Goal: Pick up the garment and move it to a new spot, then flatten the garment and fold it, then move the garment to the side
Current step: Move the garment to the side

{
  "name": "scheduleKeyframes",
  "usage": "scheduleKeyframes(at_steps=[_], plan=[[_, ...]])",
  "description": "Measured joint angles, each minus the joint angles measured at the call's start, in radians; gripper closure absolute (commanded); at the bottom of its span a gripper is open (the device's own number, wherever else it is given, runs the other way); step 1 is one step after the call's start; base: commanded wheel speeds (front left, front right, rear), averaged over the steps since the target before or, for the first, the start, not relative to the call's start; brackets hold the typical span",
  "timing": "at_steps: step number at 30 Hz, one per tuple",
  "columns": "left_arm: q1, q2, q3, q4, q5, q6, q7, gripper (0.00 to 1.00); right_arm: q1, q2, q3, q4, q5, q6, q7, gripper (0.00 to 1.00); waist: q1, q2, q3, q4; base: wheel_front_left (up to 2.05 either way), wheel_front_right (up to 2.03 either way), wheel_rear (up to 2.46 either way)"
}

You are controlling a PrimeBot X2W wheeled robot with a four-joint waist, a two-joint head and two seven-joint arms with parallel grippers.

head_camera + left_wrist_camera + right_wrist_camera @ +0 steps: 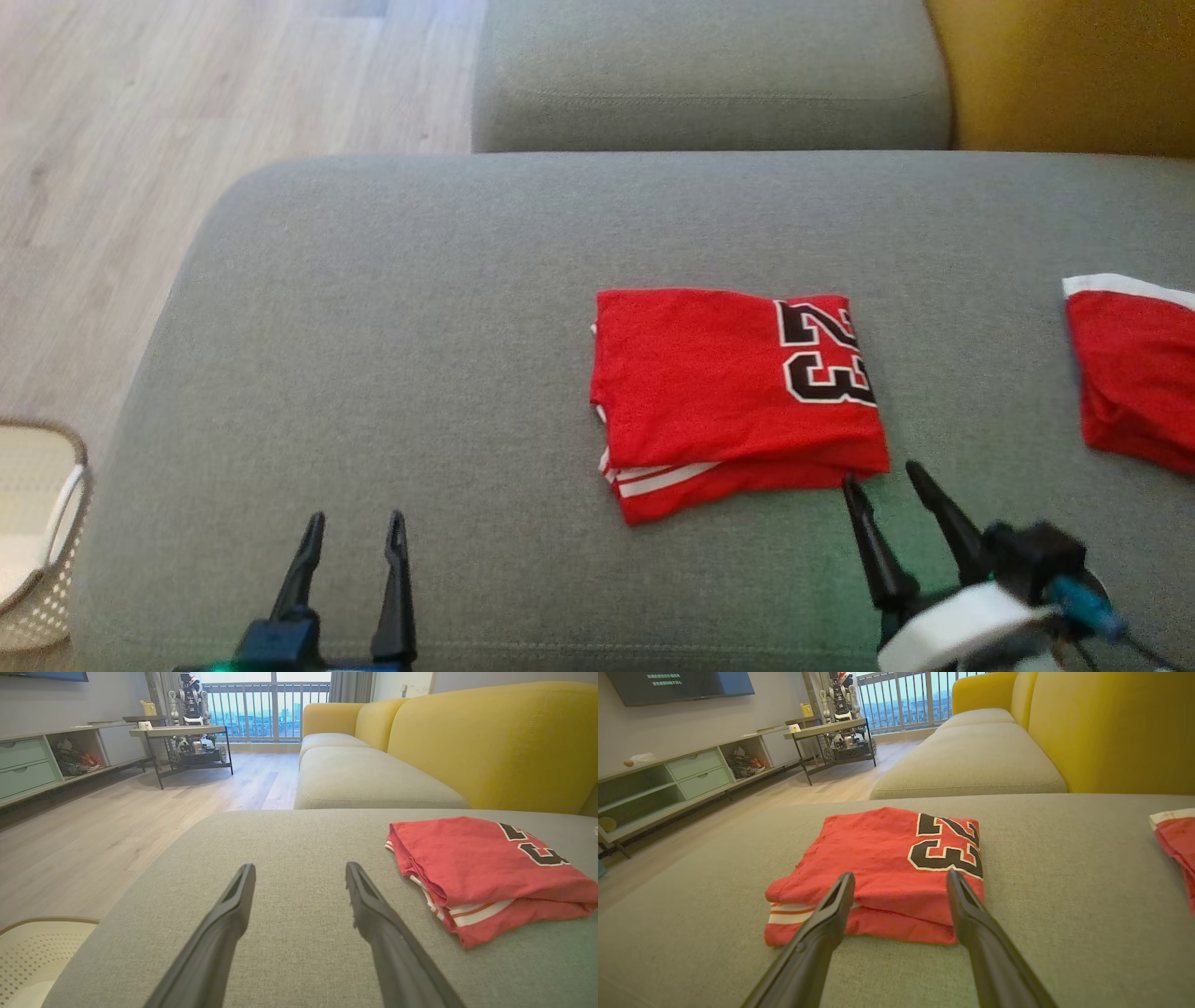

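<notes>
Garment (pixel 738 392): red jersey, number 23 uppermost, folded into a compact stack, white stripes showing at near left corner; lying flat near middle of grey sofa seat (pixel 420 327).
Right gripper (pixel 882 474): fingers spread, holding nothing, tips just at near right corner of stack.
Left gripper (pixel 358 518): fingers spread, empty, over bare cushion well to the left of the stack.
Second red piece (pixel 1134 373): at right edge of seat, apart from stack.
Basket (pixel 73 504): pale, perforated, on floor (pixel 233 84) past left end of seat.
Step in hand, as judged: folding apparently done; shifting stack aside not yet done.
Handling: slide one finger beneath all layers; pinch full thickness, not top ply alone; carry low and level to keep fold; set down on bare cushion, away from second piece.
</notes>
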Motion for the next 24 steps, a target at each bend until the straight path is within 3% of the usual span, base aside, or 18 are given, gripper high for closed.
scheduleKeyframes(at_steps=[3,6,16,24], plan=[[-0.010,-0.001,-0.017,0.000,0.000,-0.001,0.000,0.00,-0.075,0.001,-0.016,0.092,0.032,0.000,0.000,0.00,0.0000,0.0000,0.013,0.018,0.00,0.00,0.00],[-0.030,-0.001,-0.033,0.001,0.006,-0.002,0.000,0.00,-0.226,0.002,-0.087,0.278,0.074,0.000,0.002,0.00,0.0000,0.0000,0.039,0.042,0.00,0.00,0.00],[-0.117,-0.002,-0.091,0.005,-0.011,0.000,0.000,0.00,-0.543,-0.004,-0.351,0.592,-0.083,0.000,0.105,0.00,0.0002,0.0000,0.131,0.103,0.00,0.00,0.00],[-0.160,-0.003,-0.111,0.012,-0.014,0.005,0.000,0.00,-0.625,-0.004,-0.464,0.743,-0.232,0.000,0.174,0.00,0.0001,0.0000,0.188,0.126,0.00,0.00,0.00]])
